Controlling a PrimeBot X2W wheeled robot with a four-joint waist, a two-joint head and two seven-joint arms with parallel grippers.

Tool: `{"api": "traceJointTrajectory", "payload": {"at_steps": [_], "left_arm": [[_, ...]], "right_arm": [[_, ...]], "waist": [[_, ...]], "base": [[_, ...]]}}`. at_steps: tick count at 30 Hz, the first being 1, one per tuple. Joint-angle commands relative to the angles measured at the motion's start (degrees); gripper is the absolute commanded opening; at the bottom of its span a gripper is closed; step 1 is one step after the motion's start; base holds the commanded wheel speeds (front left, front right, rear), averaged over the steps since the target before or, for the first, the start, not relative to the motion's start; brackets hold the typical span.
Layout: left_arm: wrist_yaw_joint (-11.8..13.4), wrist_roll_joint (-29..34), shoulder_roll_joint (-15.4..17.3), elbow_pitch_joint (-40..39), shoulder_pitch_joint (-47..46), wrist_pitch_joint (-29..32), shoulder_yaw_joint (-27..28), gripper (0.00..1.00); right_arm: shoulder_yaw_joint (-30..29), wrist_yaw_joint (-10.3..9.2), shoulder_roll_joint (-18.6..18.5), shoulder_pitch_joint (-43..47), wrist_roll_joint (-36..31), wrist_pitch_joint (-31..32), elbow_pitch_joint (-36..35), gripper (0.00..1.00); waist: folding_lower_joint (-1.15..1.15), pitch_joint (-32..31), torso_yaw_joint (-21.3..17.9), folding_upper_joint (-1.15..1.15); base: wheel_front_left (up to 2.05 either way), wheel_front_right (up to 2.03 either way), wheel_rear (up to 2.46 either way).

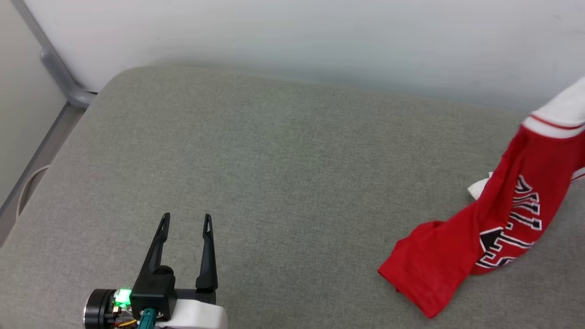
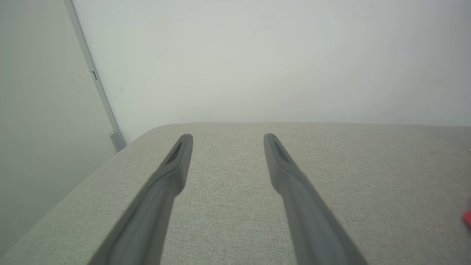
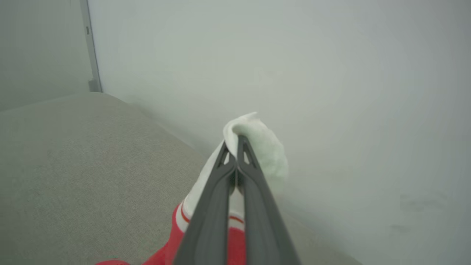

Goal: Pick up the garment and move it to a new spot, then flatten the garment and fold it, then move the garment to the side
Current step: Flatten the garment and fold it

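Our right gripper (image 3: 235, 141), its two long dark fingers pressed together, pinches the short white sleeve of the red jersey-style T-shirt (image 1: 438, 256) with black, white-outlined lettering, the tips sunk in a puff of white cloth. From that grip the shirt hangs down below the fingers, with red-and-white striped trim just under the sleeve. Its crumpled red lower part lies on the grey woven-fabric cushion (image 1: 274, 160) beneath the gripper. Well off to that gripper's left we see our left gripper (image 1: 186, 217) over the cushion, fingers spread wide and holding nothing. Beyond both grippers a pale plain wall (image 1: 320, 36) rises behind the cushion, with a grey metal bar (image 1: 59, 68) slanting at the far left corner.
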Motion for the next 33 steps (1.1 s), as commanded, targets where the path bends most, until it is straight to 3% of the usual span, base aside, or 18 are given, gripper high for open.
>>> {"api": "traceJointTrajectory", "payload": {"at_steps": [1, 5, 11, 19, 24, 29, 33], "left_arm": [[-0.05, -0.38, -0.12, -0.20, -0.42, -0.16, -0.27, 1.00], [0.03, -0.46, -0.36, -0.29, -1.80, -0.16, -1.00, 1.00], [0.15, -0.97, -0.80, -0.02, -4.79, -0.17, -2.63, 1.00], [1.31, -2.57, -1.09, 0.23, -7.74, -0.17, -4.81, 1.00], [2.64, -4.70, -1.12, 0.08, -9.58, -0.16, -7.13, 1.00], [4.05, -6.15, -1.12, -0.09, -11.23, -0.17, -8.72, 1.00], [4.82, -7.02, -1.12, -0.24, -12.23, -0.17, -9.91, 1.00]], "right_arm": [[0.50, -0.06, 1.27, -0.08, -0.76, 0.99, -1.12, 0.00], [6.08, -0.06, 5.35, -4.82, -3.73, 5.85, -5.19, 0.00], [21.95, -0.06, 11.17, -16.52, -5.69, 10.95, -3.86, 0.00], [45.99, -0.07, 21.51, -34.06, -3.33, 11.46, 8.62, 0.00], [58.03, -0.07, 28.76, -42.06, 0.06, 9.37, 18.64, 0.00], [62.41, -0.07, 33.90, -44.60, 0.79, 10.82, 26.51, 0.00], [62.55, -0.07, 35.89, -40.34, -3.66, 17.36, 28.60, 0.00]], "waist": [[0.00, 0.61, 0.60, 0.00], [0.00, 2.38, 2.05, 0.00], [0.00, 5.68, 5.07, 0.00], [0.00, 10.12, 9.03, 0.00], [0.00, 13.07, 11.48, 0.00], [0.00, 15.56, 13.50, 0.00], [0.00, 17.14, 14.75, 0.00]], "base": [[0.00, 0.00, 0.00], [0.00, 0.00, 0.00], [0.00, 0.00, 0.00], [0.00, 0.00, 0.00], [0.00, 0.00, 0.00], [0.00, 0.00, 0.00], [0.00, 0.00, 0.00]]}}
